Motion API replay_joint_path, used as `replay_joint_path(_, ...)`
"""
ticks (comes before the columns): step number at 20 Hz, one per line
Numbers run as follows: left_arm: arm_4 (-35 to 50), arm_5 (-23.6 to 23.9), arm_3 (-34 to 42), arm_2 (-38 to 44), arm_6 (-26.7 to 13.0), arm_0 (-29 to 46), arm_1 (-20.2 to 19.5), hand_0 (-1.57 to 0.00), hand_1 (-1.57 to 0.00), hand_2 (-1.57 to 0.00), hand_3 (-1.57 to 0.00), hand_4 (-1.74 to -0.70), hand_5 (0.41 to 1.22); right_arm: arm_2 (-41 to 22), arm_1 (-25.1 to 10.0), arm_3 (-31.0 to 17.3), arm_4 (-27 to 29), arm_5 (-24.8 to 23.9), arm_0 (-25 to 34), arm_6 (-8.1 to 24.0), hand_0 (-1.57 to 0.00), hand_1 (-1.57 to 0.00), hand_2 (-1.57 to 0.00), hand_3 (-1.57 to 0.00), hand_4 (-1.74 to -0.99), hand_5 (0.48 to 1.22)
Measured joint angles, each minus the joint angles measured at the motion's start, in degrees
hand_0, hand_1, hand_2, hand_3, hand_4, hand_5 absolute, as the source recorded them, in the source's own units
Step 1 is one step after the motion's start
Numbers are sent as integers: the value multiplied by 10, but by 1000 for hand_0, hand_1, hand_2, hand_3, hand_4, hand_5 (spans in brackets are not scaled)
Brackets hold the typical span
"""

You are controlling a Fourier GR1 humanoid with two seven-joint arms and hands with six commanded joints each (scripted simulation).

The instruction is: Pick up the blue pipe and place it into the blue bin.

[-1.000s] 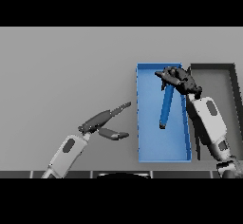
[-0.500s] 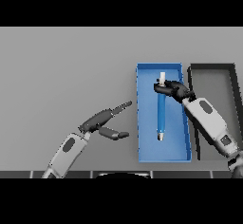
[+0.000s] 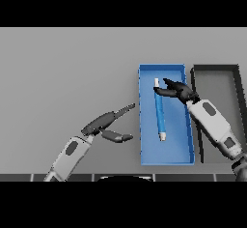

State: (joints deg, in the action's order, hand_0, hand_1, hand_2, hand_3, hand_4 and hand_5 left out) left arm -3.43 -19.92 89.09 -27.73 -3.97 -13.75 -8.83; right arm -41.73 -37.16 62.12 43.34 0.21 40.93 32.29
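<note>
Grey counter, blue bin right of centre, a dark bin at its 3 o'clock. Blue pipe lies lengthwise on the bin floor, pointing 12 to 6. My right hand sits by its top end, fingers spread, gripping nothing: release looks done. Left hand rests loose at 9 o'clock, clear of the bin.

We see one piece of furniture only: a grey table, its flat matte top filling the view from edge to edge. Light falls evenly across it, with soft, short shadows. Along the near edge we note a dark strip cut by pale lines. We cannot make out walls, floor or windows.
</note>
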Motion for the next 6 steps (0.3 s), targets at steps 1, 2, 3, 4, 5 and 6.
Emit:
replay_joint_path(1,2,-1,-1,0,-6,-2,1,1,1,1,1,-922,466,-1,-2,1,1,0,-4,3,-11,-10,-9,-7,-1132,675)
replay_joint_path(2,5,-2,-3,3,-9,-5,2,1,1,1,1,-920,464,-1,-4,4,1,2,-2,7,-9,-8,-7,-6,-1129,672)
replay_joint_path(3,4,-1,-7,1,-10,-5,5,1,1,1,1,-920,467,-4,-3,7,-1,2,-4,6,-9,-8,-7,-6,-1129,673)
replay_joint_path(4,-3,1,-13,-3,-5,-2,10,1,1,1,1,-920,467,-3,-2,6,-1,5,-4,-1,-9,-8,-7,-6,-1129,674)
replay_joint_path(5,-5,2,-17,-2,-3,-5,10,1,1,1,1,-920,469,0,-4,2,4,9,-1,5,-9,-8,-7,-6,-1129,678)
replay_joint_path(6,-3,2,-25,3,-1,-10,10,1,1,1,1,-920,468,0,-7,10,6,12,-6,-2,-9,-8,-7,-6,-1129,677)
